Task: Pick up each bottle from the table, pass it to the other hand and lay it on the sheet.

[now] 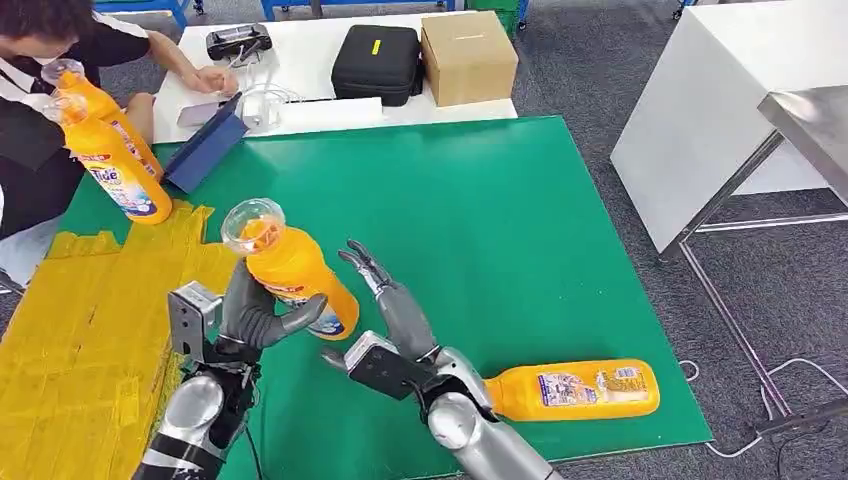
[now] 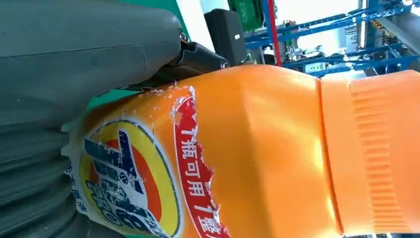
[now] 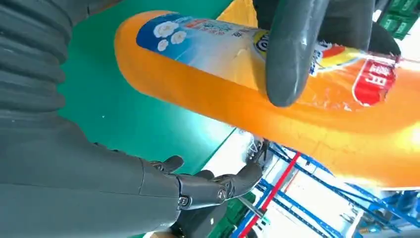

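Left hand gripping a tilted orange bottle above the green tabletop near its yellow sheet, right hand just beside it, fingers spread, holding nothing, second bottle lying by the near right edge, a person's two bottles at the far left corner.

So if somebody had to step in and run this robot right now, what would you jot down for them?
Left hand: grips an orange bottle, tilted, above the green mat.
Right hand: open, fingers spread, just beside that bottle and not holding it.
Another bottle lies on its side at the mat's near right edge.
A person at far left has two more bottles standing beside the yellow sheet.
Done: this bottle has been picked up and sits in the left hand.
Left: lay it on the yellow sheet, then handle the lying bottle.
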Motion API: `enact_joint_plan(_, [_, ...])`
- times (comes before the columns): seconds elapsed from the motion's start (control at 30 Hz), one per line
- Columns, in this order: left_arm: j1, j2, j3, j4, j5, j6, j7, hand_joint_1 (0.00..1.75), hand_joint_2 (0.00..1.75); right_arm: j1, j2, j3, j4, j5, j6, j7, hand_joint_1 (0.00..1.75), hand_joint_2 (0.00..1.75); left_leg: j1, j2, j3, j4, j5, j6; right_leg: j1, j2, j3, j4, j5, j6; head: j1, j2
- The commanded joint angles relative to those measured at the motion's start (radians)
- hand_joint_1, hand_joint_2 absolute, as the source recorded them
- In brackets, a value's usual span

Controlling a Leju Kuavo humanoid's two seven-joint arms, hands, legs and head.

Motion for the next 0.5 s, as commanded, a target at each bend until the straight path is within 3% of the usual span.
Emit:
enact_joint_plan(0.03, [-0.013, 0.017, 0.051, -0.011, -0.242, 0.244, -0.028, 1.75, 1.75, 0.036, -0.069, -0.062, -0.122, 0.005, -0.037, -0.005, 0.00, 1.75, 0.001, -0.002, 0.002, 0.000, -0.001, -0.001, 0.001, -0.001, 0.003, -0.001, -0.001, -0.001, 0.000, 0.000])
enact_joint_plan(0.17, [-0.067, 0.057, 0.067, 0.050, -0.662, 0.519, 0.053, 1.75, 1.75, 0.044, -0.075, -0.092, -0.191, 0.011, -0.039, -0.014, 0.00, 1.75, 0.002, -0.002, 0.002, 0.001, -0.001, -0.001, 0.002, -0.001, 0.003, 0.000, -0.001, -0.002, 0.000, 0.000])
enact_joint_plan(0.27, [-0.122, 0.088, 0.094, 0.166, -0.981, 0.593, 0.169, 1.75, 1.75, 0.040, -0.076, -0.106, -0.227, 0.006, -0.027, -0.020, 0.00, 1.75, 0.001, -0.003, 0.002, 0.000, -0.001, -0.001, 0.001, -0.002, 0.003, 0.000, -0.001, -0.002, 0.000, 0.000])
enact_joint_plan(0.5, [-0.128, 0.088, 0.104, 0.189, -0.980, 0.594, 0.159, 1.75, 1.75, 0.043, -0.077, -0.108, -0.236, 0.005, -0.024, -0.020, 0.00, 1.75, 0.001, -0.002, 0.003, 0.000, 0.000, -0.001, 0.001, -0.001, 0.003, -0.001, -0.001, -0.001, 0.000, 0.000])
